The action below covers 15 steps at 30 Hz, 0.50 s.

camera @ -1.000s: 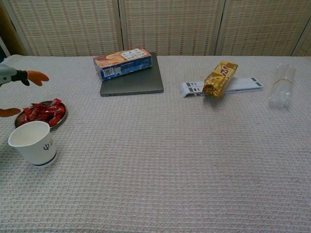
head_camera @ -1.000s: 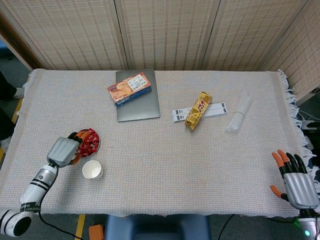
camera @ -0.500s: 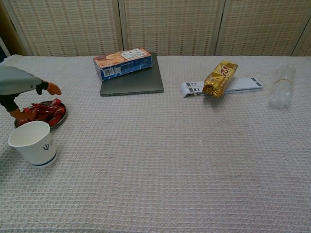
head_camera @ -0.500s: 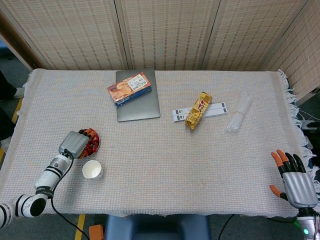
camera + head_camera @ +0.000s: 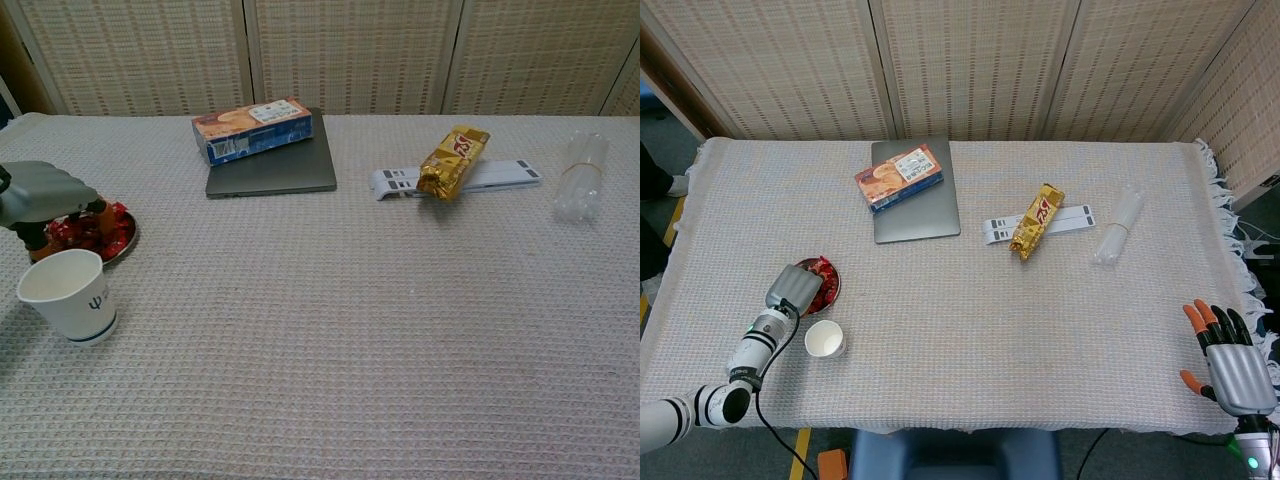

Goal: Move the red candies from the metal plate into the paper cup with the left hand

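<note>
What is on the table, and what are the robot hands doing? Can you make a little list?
left robot hand: down over the metal plate, fingers among the red candies; grip hidden
right robot hand: near the table's corner, fingers spread, holding nothing
paper cup: upright beside the plate, looks empty
biscuit box: lying on the laptop
gold snack bag: across a white strip

Far left of centre: blue-and-orange biscuit box (image 5: 899,177) lying on a grey laptop (image 5: 915,190); right of these, gold snack packet (image 5: 1037,220) across a white strip (image 5: 1038,222); further right, clear plastic bundle (image 5: 1118,226).
</note>
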Motion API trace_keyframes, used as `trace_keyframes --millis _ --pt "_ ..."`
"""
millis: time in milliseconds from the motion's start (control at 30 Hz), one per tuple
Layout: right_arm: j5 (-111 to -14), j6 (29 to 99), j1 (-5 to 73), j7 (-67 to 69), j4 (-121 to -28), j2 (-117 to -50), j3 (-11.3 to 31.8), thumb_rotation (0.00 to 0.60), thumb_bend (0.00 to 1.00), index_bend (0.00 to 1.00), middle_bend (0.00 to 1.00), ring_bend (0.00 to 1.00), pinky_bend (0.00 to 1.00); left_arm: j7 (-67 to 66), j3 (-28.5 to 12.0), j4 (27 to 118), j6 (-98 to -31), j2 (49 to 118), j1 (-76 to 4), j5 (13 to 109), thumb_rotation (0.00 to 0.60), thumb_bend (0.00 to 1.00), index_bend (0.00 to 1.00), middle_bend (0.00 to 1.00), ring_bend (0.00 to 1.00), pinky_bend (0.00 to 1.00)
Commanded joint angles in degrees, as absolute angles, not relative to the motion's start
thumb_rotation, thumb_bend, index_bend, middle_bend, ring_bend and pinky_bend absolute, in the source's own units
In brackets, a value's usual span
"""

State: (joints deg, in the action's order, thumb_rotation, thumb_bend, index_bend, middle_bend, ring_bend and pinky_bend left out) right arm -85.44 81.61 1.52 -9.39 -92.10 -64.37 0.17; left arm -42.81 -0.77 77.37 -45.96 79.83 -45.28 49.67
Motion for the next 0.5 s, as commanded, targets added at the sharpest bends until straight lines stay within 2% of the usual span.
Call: trace_keyframes --millis 33,200,500 --pt "-85.4 81.5 1.6 -9.4 -92.2 -64.4 0.1 0.6 0.11 0.0 0.0 0.0 0.0 -42.6 -0.5 76.9 -46.6 80.2 -45.3 50.1 0.6 0.37 0.33 0.27 0.36 0.94" --pt "-85.4 81.5 1.6 -9.6 -92.3 -64.3 0.1 0.6 0.11 0.0 0.0 0.0 0.0 -41.0 -0.3 76.3 -47.1 80.7 -45.2 51.8 0.6 0.37 0.37 0.31 0.41 0.96" --pt "-85.2 81.5 1.6 -9.9 -92.4 -64.3 0.0 0.6 0.11 0.0 0.0 0.0 0.0 -39.2 0.2 73.1 -45.9 82.5 -45.5 53.2 0.6 0.37 0.4 0.33 0.41 0.96"
